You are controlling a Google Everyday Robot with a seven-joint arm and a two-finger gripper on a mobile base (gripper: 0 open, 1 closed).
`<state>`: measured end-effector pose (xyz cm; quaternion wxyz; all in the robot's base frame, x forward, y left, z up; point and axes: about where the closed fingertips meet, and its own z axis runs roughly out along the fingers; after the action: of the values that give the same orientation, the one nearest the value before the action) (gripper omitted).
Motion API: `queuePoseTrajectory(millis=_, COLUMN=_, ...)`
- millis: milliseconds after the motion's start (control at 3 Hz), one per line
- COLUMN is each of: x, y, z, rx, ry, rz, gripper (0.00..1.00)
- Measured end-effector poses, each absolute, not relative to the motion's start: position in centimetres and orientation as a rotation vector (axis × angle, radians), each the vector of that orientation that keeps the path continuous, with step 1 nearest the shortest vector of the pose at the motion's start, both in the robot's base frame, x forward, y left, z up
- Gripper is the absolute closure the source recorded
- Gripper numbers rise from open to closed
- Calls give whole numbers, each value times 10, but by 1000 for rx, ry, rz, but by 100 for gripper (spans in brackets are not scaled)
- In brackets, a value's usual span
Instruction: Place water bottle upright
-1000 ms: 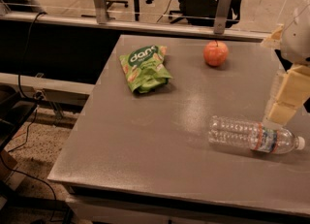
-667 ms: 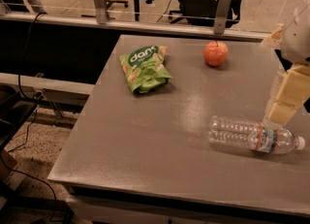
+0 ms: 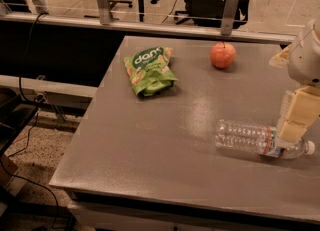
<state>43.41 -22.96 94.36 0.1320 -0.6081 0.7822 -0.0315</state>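
The water bottle [image 3: 245, 136] is clear ribbed plastic and lies on its side on the grey table [image 3: 160, 145], near the right front. Its white cap [image 3: 310, 147] points right, with the red-blue-white label band just left of the neck. My gripper [image 3: 291, 134] is cream-coloured and hangs down from the arm at the right edge of the camera view. It stands directly over the bottle's neck end, at or just above the label, and hides part of it.
A green snack bag [image 3: 149, 70] lies at the table's far left. A red apple [image 3: 223, 55] sits at the far middle. A rail with metal posts [image 3: 229, 10] runs behind the table. Cables and a floor drop lie to the left.
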Motion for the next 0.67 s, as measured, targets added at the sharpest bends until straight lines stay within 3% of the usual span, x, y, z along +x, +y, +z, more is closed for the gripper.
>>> queuePoseTrajectory(millis=667, x=430, y=-239, z=898, rx=-1826, ry=2332, rz=-55, gripper=0)
